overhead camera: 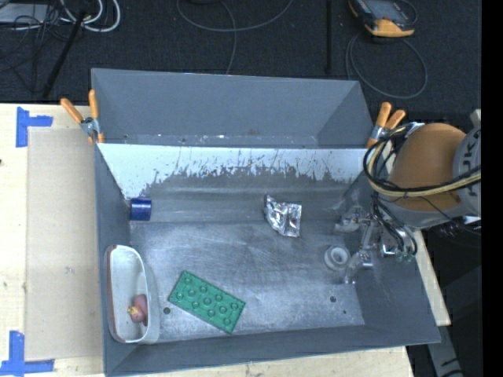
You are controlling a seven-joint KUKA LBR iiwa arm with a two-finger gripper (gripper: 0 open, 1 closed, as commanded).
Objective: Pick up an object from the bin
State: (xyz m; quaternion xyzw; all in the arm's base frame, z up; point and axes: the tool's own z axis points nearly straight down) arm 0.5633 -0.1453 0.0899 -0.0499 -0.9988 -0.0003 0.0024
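My gripper (350, 248) is low over the bin floor at the right side, open, its two clear plastic fingers standing apart. A small grey ring-shaped cap (337, 256) lies on the floor just left of the gap between the fingers; I cannot tell whether they touch it. A crumpled piece of silver foil (283, 216) lies further left, toward the middle of the bin, apart from the gripper.
A green studded flat plate (206, 301) lies at the front left. A white oval dish (118, 277) holding a small reddish thing (138, 309) sits along the left wall. A small blue cylinder (141, 209) rests at the back left. The arm's orange cover and cables hang over the right rim.
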